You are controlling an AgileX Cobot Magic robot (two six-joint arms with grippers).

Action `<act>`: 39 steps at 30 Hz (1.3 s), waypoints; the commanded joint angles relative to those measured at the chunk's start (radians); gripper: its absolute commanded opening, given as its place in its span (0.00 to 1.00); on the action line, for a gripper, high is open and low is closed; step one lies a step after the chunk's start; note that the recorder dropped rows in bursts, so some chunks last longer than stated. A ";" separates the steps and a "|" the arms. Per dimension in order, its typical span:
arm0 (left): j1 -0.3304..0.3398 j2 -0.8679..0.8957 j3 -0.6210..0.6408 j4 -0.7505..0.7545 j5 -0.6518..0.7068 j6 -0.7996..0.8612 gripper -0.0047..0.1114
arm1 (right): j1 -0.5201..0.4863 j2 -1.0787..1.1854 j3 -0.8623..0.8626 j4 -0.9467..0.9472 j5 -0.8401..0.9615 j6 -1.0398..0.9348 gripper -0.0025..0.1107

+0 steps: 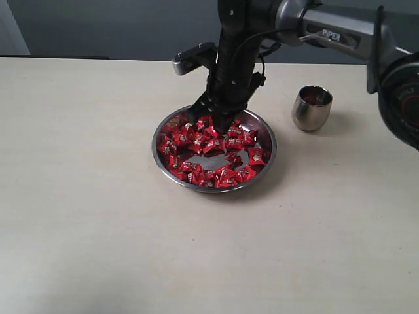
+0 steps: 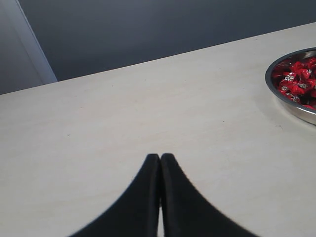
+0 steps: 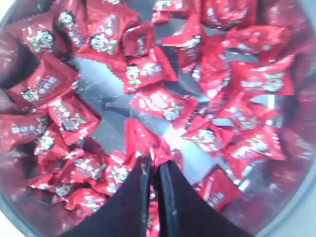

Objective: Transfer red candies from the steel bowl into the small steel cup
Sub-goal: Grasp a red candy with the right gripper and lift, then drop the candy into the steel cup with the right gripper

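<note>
Lifting straight and slowly is looking wisest, so the pinched candy [image 3: 144,140] is not slipping or dragging neighbours over the bowl [image 1: 272,156] rim. The right gripper [image 3: 154,165] is moving above the candies [image 1: 203,147], jaws nearly together on that wrapper's end. The cup [image 1: 311,108] is standing near the bowl. The left gripper [image 2: 160,158] is hanging closed and empty, apart.

Right arm [image 1: 340,29] comes in from the right side, wrist bent steeply downward, right gripper [image 1: 220,120] pointing down. Its fingers [image 3: 136,197] are drawn nearly together with a thin slit left; a candy wrapper's end is pinched between them. Left gripper [image 2: 159,157]: tips pressed together, nothing between.
</note>
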 commanded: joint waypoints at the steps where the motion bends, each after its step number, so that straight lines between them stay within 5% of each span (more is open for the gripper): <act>1: 0.000 -0.004 -0.001 0.003 -0.007 -0.005 0.04 | -0.043 -0.062 0.000 -0.130 0.002 -0.007 0.02; 13: 0.000 -0.004 -0.001 0.003 -0.007 -0.005 0.04 | -0.287 -0.072 0.000 -0.164 -0.021 0.105 0.02; 26: 0.000 -0.004 -0.001 0.003 -0.007 -0.005 0.04 | -0.390 -0.072 0.000 -0.137 -0.062 0.107 0.02; 33: 0.000 -0.004 -0.001 0.003 -0.007 -0.005 0.04 | -0.392 -0.072 0.000 -0.141 -0.079 0.094 0.34; 39: 0.000 -0.004 -0.001 0.003 -0.007 -0.005 0.04 | -0.392 -0.072 0.000 -0.169 -0.077 0.094 0.38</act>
